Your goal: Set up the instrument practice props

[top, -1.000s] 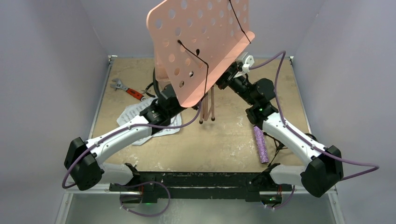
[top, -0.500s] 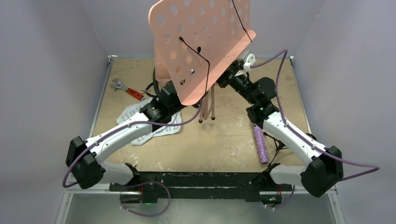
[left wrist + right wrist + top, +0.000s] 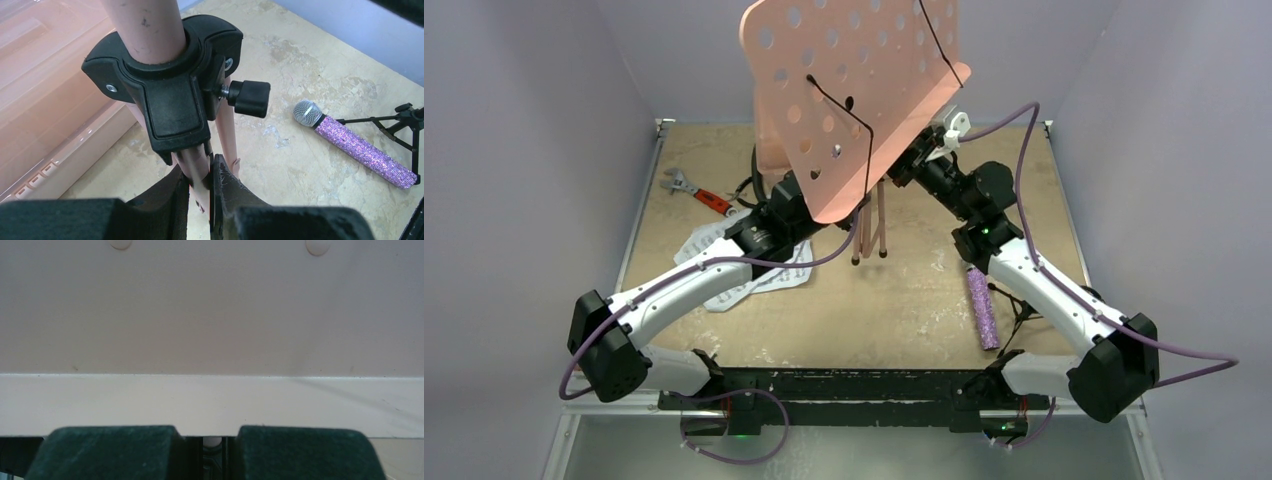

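The pink perforated music stand (image 3: 854,90) is off the table, tilted, its plate high at the back centre and its folded legs (image 3: 869,225) hanging together. My left gripper (image 3: 200,172) is shut on one pink leg just below the black hub (image 3: 165,85). My right gripper (image 3: 206,432) is shut under the plate's bottom lip (image 3: 210,400); in the top view it sits at the plate's lower right edge (image 3: 906,165). The purple glittery microphone (image 3: 982,308) lies on the table under my right arm, next to the black mic stand (image 3: 400,120). White sheet-music pages (image 3: 734,285) lie under my left arm.
A pink translucent box (image 3: 45,100) stands at the back behind the stand. A red-handled wrench (image 3: 696,190) lies at the back left. Purple cables loop from both arms. Walls close in the table (image 3: 904,300) on both sides and at the back.
The stand's plate has shifted slightly right and up, and my left arm has edged right with it. Both grips are unchanged.
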